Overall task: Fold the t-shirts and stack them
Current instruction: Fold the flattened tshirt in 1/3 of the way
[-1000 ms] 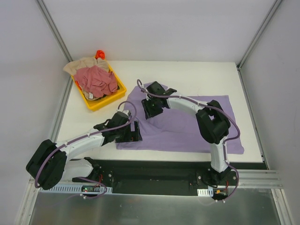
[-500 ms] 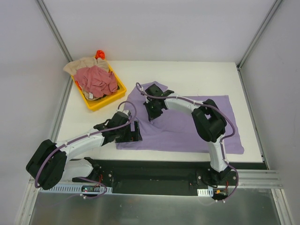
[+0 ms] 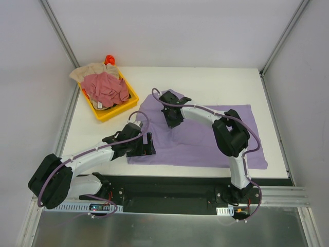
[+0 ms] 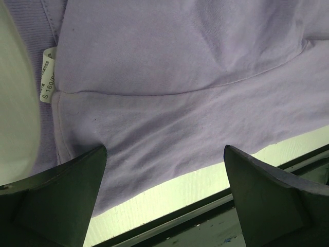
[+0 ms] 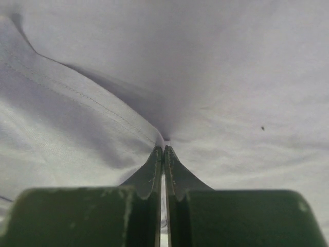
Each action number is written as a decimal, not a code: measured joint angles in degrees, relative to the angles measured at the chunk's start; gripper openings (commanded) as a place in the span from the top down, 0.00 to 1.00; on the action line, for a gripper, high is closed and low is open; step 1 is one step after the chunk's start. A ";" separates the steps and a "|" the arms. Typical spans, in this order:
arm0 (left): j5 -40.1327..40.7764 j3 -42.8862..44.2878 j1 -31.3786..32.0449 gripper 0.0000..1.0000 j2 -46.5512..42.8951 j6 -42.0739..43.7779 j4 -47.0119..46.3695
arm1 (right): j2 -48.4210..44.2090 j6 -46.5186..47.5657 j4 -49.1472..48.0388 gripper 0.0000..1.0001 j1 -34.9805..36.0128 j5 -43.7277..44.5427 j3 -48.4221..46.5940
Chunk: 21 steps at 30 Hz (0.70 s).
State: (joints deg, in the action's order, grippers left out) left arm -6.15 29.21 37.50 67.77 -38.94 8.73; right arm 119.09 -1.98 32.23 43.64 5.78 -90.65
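The lavender t-shirt (image 3: 205, 139) lies spread flat on the white table. My right gripper (image 3: 173, 122) is on its far left part, shut on a pinched fold of the lavender cloth (image 5: 231, 77), with the fingertips (image 5: 163, 150) pressed together. My left gripper (image 3: 149, 145) is open over the shirt's near left corner, its jaws wide apart (image 4: 164, 154) above the hem, with the white neck label (image 4: 48, 74) in view. The pink-red t-shirt (image 3: 107, 88) and the beige t-shirt (image 3: 87, 72) lie crumpled in the yellow tray (image 3: 115, 110).
The yellow tray stands at the far left of the table, with a small orange object (image 3: 109, 59) behind it. The table's near edge and a black rail (image 4: 205, 206) run just below my left gripper. Bare table (image 3: 216, 82) lies beyond the shirt.
My right gripper has turned and shifted a little to the right on the shirt's far left part, drawing the cloth with it. My left arm has hardly moved.
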 measured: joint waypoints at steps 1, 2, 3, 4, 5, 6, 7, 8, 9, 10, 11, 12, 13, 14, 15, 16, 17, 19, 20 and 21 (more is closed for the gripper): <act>0.02 -0.02 0.00 0.01 -0.04 -0.07 -0.02 | -0.13 -0.17 0.24 1.00 0.00 0.63 0.00; 0.02 -0.07 0.00 0.01 -0.09 -0.11 -0.04 | -0.31 -0.35 0.50 1.00 0.00 1.38 0.00; 0.02 -0.09 0.00 0.01 -0.15 -0.11 -0.04 | -0.44 -0.46 0.76 1.00 0.00 1.95 0.00; 0.00 -0.15 0.00 0.01 -0.31 -0.11 -0.04 | -0.52 -0.59 0.94 0.99 0.00 2.58 -0.02; 0.00 -0.20 0.00 0.01 -0.33 -0.13 -0.07 | -0.57 -0.68 1.11 1.00 -0.04 3.06 0.00; 0.00 -0.24 0.00 0.01 -0.37 -0.13 -0.07 | -0.57 -0.83 1.31 1.00 -0.09 3.58 -0.02; 0.00 -0.33 0.00 0.01 -0.48 -0.15 -0.07 | -0.57 -1.03 1.64 1.00 -0.17 4.13 -0.07; 0.00 -0.44 0.00 0.01 -0.61 -0.15 -0.09 | -0.57 -1.11 1.88 1.00 -0.22 4.52 -0.09; 0.00 -0.59 0.00 0.01 -0.81 -0.15 -0.13 | -0.59 -1.36 2.12 1.00 -0.31 5.01 -0.11; 0.00 -0.72 0.00 0.01 -0.94 -0.17 -0.22 | -0.59 -1.46 2.27 0.99 -0.39 5.38 -0.11; 0.00 -0.83 0.00 0.01 -1.05 -0.17 -0.33 | -0.59 -1.57 2.49 0.98 -0.52 5.70 -0.11; 0.00 -0.87 0.00 0.01 -1.09 -0.15 -0.39 | -0.59 -1.62 2.64 0.97 -0.66 5.95 -0.11; -0.02 -0.87 0.00 0.01 -1.09 -0.15 -0.42 | -0.59 -1.57 2.75 0.95 -0.81 6.12 -0.11; -0.02 -0.87 0.00 0.01 -1.09 -0.15 -0.42 | -0.59 -1.38 2.73 0.92 -0.92 6.32 -0.11; -0.02 -0.87 0.00 0.01 -1.09 -0.15 -0.42 | -0.59 -1.14 2.71 0.91 -1.01 6.54 -0.11; -0.04 -0.87 0.00 0.01 -1.09 -0.15 -0.42 | -0.59 -0.81 2.62 0.84 -1.07 6.75 -0.11; -0.04 -0.87 0.00 0.01 -1.09 -0.15 -0.42 | -0.59 -0.52 2.47 0.70 -1.14 6.91 -0.11; -0.04 -0.87 0.00 0.01 -1.11 -0.15 -0.42 | -0.59 0.24 1.99 0.33 -1.20 7.50 -0.11; -0.07 -0.87 0.00 0.01 -1.14 -0.15 -0.42 | -0.59 0.26 1.79 0.29 -1.31 7.72 -0.11; -0.09 -0.87 0.00 0.01 -1.18 -0.15 -0.42 | -0.59 0.90 1.53 0.25 -1.44 8.07 -0.11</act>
State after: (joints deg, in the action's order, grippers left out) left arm -6.24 28.34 37.50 66.59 -39.09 8.32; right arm 118.50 -1.08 33.76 42.19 13.85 -90.76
